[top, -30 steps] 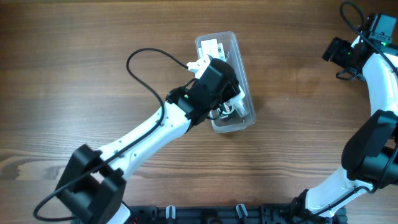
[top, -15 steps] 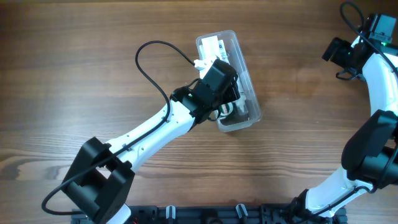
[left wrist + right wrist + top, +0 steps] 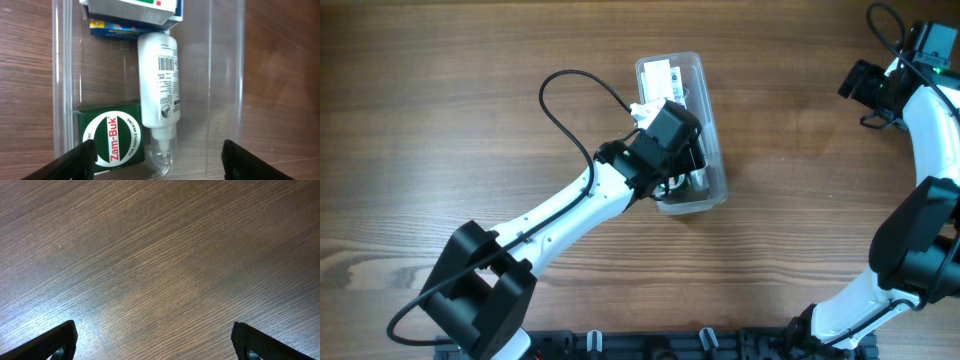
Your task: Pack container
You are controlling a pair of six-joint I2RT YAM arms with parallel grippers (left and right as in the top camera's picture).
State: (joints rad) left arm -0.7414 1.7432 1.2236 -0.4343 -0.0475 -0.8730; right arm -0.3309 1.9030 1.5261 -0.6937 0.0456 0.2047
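change: left gripper (image 3: 159,161) jaws have just spread, freeing the bottle (image 3: 159,80), lying mid-frame in the container (image 3: 226,75) | right gripper (image 3: 155,341): apart, empty | task: another item judged packed

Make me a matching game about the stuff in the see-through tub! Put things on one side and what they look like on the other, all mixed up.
Things:
1. bottle
2. Zam-Buk box
3. container
4. right end effector

Descriptions:
A. green with a white circle
B. clear plastic
C. open, above the table
D. white, lying down, with a barcode

Right pairs: 1-D, 2-A, 3-B, 4-C.
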